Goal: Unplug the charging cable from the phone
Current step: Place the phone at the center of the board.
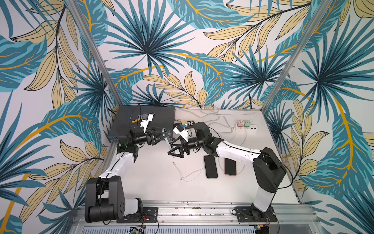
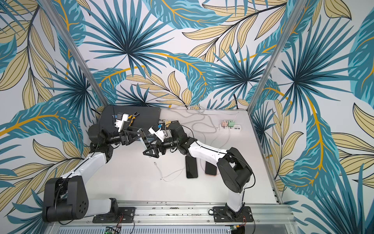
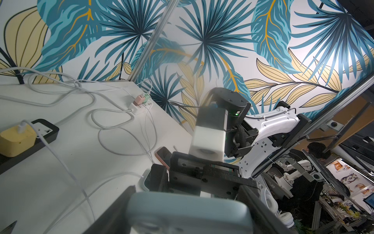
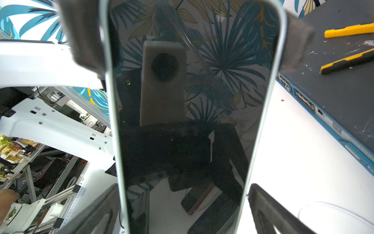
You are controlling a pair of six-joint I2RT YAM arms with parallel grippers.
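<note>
Leafy wallpaper [image 1: 147,50] enclosed the table [image 1: 153,186]. In both top views we saw the phone [image 1: 168,141] up in the air at 11 o'clock from the table centre. The left gripper [image 1: 164,134] was clamped on one end and the right gripper [image 1: 172,151] was at the other. At 6 o'clock from it the charging cable [image 1: 181,178] lay loose, its plug bare. From the left wrist, the grey-blue case [image 3: 188,212] sat gripped. From the right wrist, wide-spread fingers [image 4: 259,196] flanked the screen [image 4: 182,131], with a thin gap at one side.
</note>
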